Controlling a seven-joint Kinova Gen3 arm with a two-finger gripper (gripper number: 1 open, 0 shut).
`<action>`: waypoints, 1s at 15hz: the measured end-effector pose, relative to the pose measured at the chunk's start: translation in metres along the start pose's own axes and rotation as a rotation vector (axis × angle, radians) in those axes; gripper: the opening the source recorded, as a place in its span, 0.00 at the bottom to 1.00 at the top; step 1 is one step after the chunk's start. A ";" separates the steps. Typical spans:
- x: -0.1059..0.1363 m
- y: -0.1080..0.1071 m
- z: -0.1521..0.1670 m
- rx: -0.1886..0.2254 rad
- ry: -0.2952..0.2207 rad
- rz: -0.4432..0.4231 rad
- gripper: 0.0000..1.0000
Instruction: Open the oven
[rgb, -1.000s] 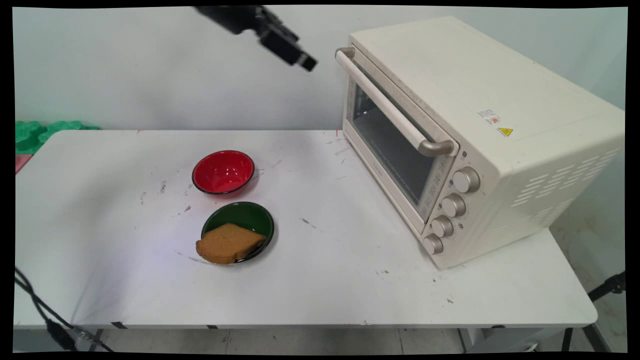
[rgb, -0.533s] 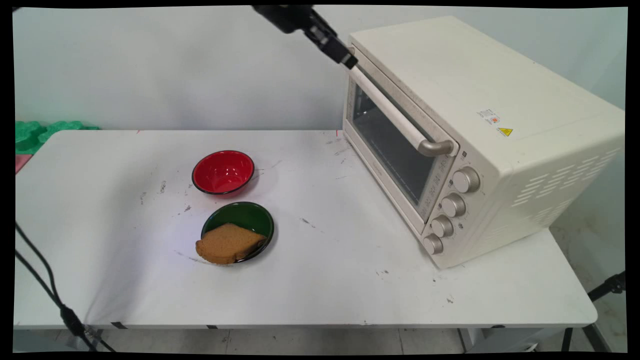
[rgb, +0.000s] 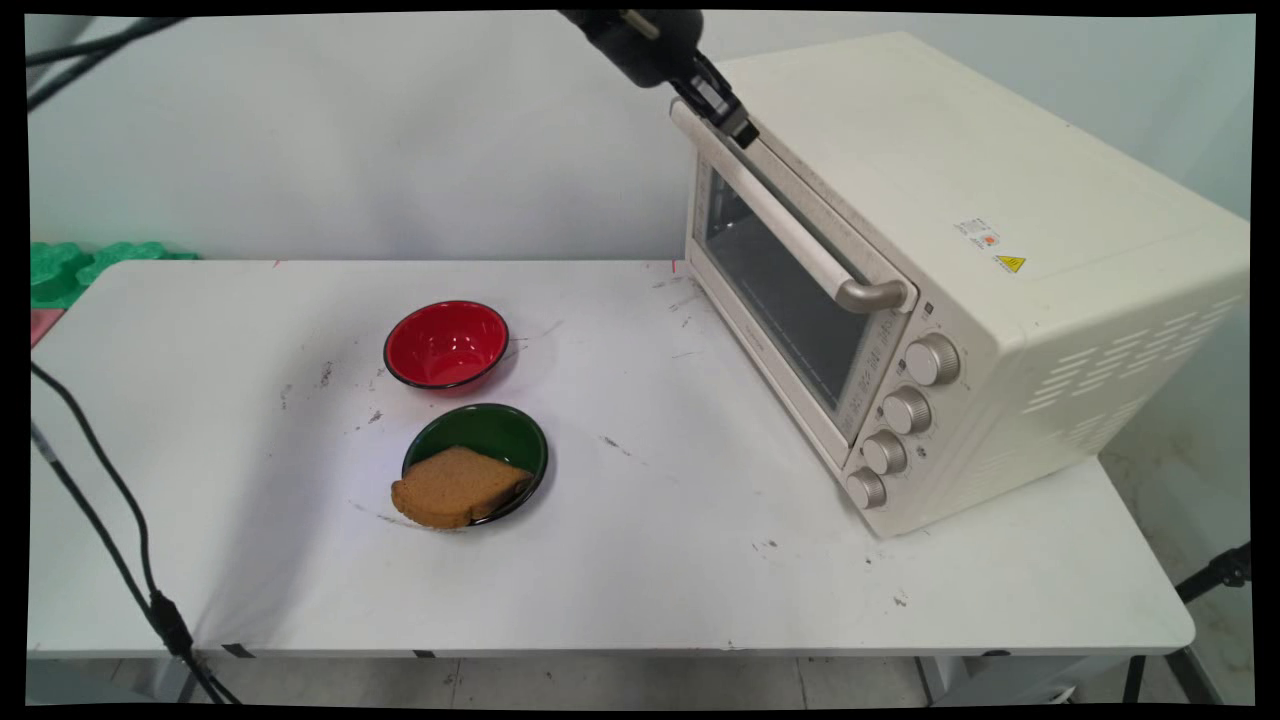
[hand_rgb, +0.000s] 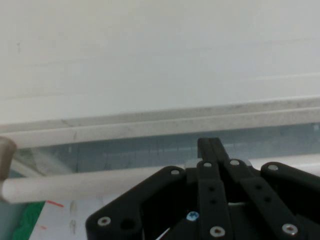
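Nearest the camera, the white table runs smooth and matte, its rounded front edge scuffed with small dark marks, and black cables hang down past its left front corner. A little farther in sits a shallow round green bowl with a dark rim; a brown slice of bread, rough-crusted and roughly triangular, lies in it and overhangs the near left rim. Just behind it, apart from it by a narrow gap, stands a glossy red bowl, round and deeper, also rimmed in black.

To the right stands a cream toaster oven, a boxy shell with rounded corners, set at an angle on the table. Its glass door is shut. Four metallic knobs line the front panel in a column, and slotted vents cut its side. A long, pale, round bar, the door handle, runs along the top of the door on curved metallic end brackets.

My gripper is up at the far end of that handle, by the oven's upper front edge. From my hand camera the handle is a smooth cylinder passing behind my black, bolted linkage, with the door's speckled top edge just beyond. My fingers are drawn together, side by side, with no gap showing, and they rest at or against the handle without enclosing it.

Farthest back is the plain pale wall, with a bit of green foam at the far left.
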 end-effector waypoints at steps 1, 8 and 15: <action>0.002 0.000 0.006 -0.001 -0.003 -0.001 0.00; 0.001 -0.004 0.036 -0.006 -0.032 -0.008 0.00; -0.022 -0.002 0.042 -0.009 -0.052 0.000 0.00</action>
